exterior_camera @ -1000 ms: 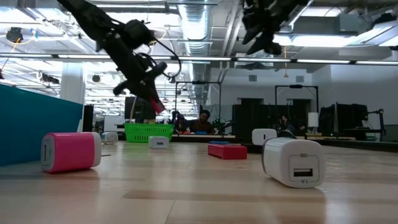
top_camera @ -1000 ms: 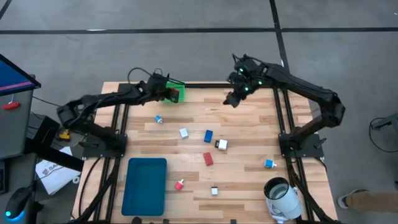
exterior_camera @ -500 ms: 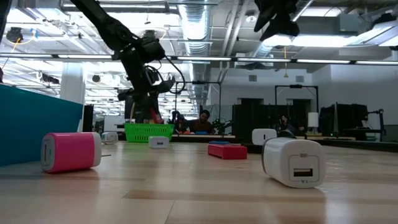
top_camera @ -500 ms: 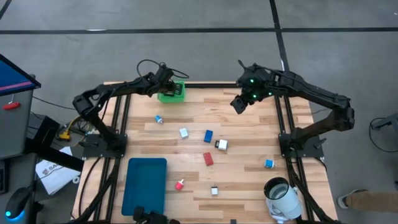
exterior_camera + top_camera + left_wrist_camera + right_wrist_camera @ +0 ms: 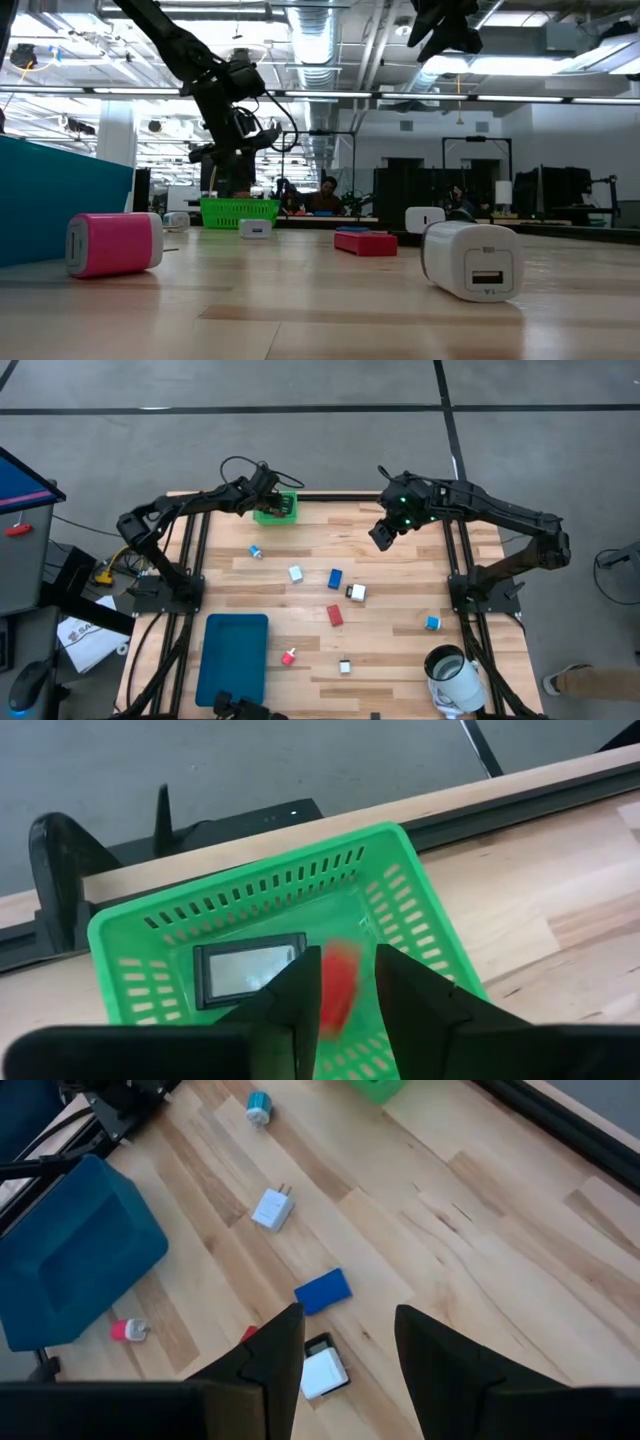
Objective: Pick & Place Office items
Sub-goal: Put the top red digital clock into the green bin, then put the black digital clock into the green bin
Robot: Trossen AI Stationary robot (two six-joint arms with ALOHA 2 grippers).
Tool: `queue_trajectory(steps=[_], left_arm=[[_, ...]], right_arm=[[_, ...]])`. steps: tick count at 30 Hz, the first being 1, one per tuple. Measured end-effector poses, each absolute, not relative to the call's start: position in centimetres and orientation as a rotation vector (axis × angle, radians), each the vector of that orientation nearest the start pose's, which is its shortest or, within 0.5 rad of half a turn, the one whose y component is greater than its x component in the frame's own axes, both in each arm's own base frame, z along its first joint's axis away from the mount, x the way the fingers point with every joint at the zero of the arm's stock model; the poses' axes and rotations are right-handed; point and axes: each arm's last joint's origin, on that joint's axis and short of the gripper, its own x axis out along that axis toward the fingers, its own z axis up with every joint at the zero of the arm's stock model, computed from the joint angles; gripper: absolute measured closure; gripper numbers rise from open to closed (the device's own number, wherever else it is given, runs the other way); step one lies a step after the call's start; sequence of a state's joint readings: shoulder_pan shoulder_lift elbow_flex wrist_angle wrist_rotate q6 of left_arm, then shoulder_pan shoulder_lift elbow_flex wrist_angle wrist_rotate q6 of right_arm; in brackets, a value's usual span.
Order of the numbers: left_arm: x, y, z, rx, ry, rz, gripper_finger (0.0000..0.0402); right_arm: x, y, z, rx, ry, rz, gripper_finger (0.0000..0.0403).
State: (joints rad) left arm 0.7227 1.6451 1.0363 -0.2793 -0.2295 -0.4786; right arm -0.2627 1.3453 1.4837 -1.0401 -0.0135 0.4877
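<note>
bin: green, at table's far edge
tray: teal, near-left on table
mug: white cylinder, near-right corner
person: seated in bkgd

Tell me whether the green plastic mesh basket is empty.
Not empty: the green plastic mesh basket holds a dark-framed flat rectangular item, with a blurred red piece above its floor.

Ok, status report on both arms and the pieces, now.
Left gripper over the green bin, jaws parted, red piece dropping in. Right gripper open, empty, high above the blue block. Nothing in the way.
</note>
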Motion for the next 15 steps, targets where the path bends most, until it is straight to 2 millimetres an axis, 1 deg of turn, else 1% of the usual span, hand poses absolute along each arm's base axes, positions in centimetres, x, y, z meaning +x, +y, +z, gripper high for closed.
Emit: queue_trajectory(steps=[4,7,9,11,13,15], left_arm=[[24.7,22.6,20.6,-0.631,0.646,1.089,0.0294],[24.5,22.4,21.6,-0.601,0.624,1.075,0.0275],[24.2,22.0,22.8,-0.576,0.600,1.041,0.0259],[23.8,21.4,24.5,-0.552,0.562,0.971,0.0245],[23.3,20.4,26.3,-0.517,0.529,0.866,0.0232],[23.0,19.1,28.1,-0.464,0.498,0.752,0.0223]], right_arm=[[24.7,-6.3,37.8,0.565,0.825,-0.450,0.0249],[24.8,-6.0,37.8,0.557,0.829,-0.439,0.0241],[24.9,-5.8,37.3,0.553,0.844,-0.435,0.0232],[25.0,-5.4,36.4,0.548,0.880,-0.430,0.0221],[25.1,-5.0,35.1,0.538,0.928,-0.420,0.0209],[25.2,-4.5,33.5,0.545,0.973,-0.409,0.0196]])
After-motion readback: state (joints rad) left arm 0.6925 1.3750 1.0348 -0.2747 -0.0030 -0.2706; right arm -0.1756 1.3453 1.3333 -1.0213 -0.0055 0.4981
